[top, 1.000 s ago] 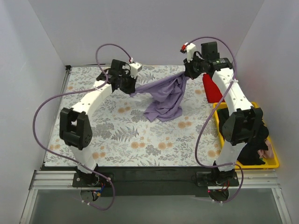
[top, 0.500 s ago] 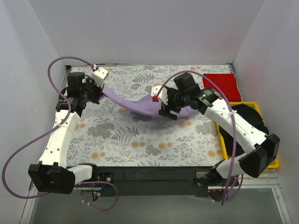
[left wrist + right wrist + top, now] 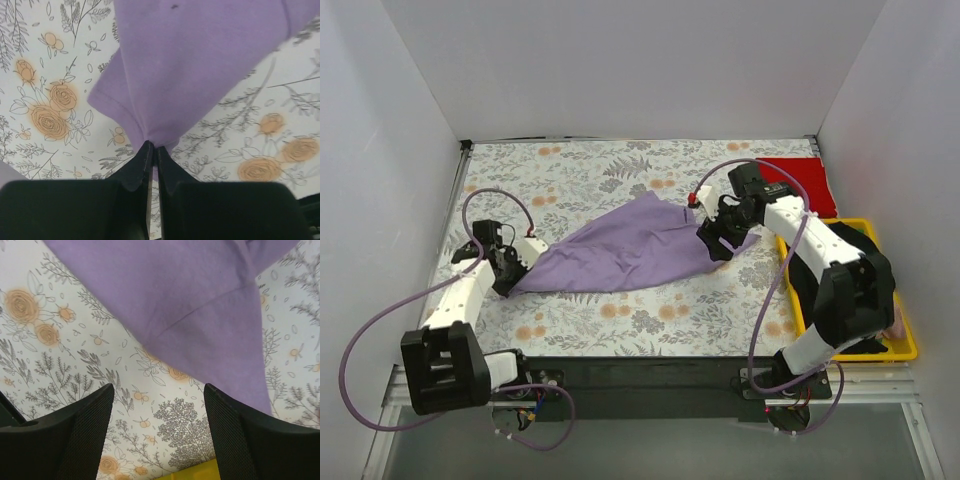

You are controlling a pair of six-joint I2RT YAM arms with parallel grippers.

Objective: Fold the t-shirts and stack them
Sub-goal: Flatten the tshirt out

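The lavender-purple t-shirt lies spread flat across the middle of the floral cloth, tapering to a point at its left end. My left gripper sits low at that left end, shut on a pinch of the shirt's edge; its fingertips meet tight with purple cloth between them. My right gripper hovers over the shirt's right end, open, with nothing between its fingers; the purple shirt lies just beyond them. The red t-shirt lies folded at the back right corner.
The grey-and-orange floral cloth covers the table. A yellow tray holding dark clothing stands along the right edge, partly behind the right arm; its rim shows under the right fingers. White walls close in the back and sides.
The purple shirt, held up and stretched between both grippers, has come down flat onto the cloth. The left gripper pulled its end towards the near left. The right gripper let go and opened.
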